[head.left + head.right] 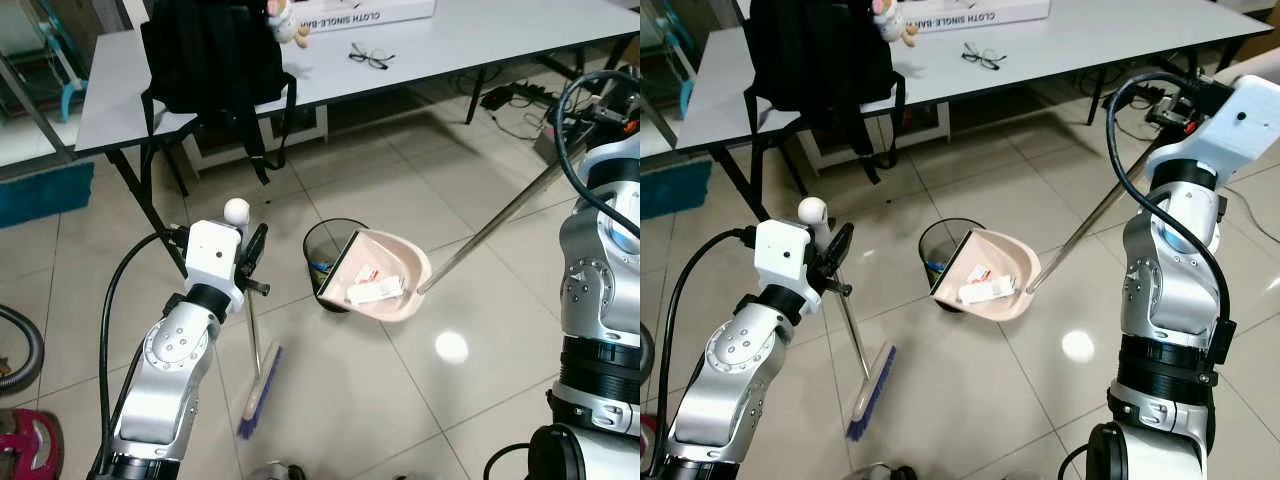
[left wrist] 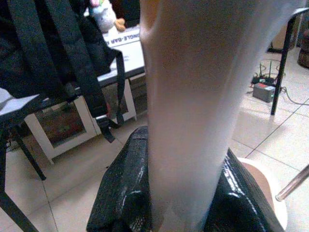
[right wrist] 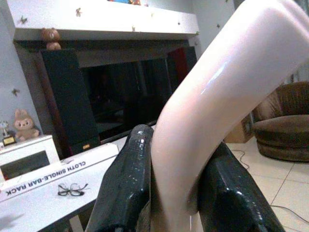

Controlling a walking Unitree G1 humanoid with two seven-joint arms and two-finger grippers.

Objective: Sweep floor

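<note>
Right eye view: dustpan lip over bin rim.

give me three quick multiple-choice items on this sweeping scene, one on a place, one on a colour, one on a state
1. Where is the pale pink plastic dustpan?
A. tipped over the black mesh waste bin
B. on the grey table
C. beside the black backpack

2. What colour are the broom bristles?
A. red
B. blue-purple
C. green

3. What state is the left gripper in?
A. open, empty
B. shut on the broom handle
C. holding the eyeglasses

Answers: 1 A, the pan's mouth overlaps the bin rim. 2 B, the brush edge on the tiles shows that colour. 3 B, its black fingers clamp the pale handle.
</note>
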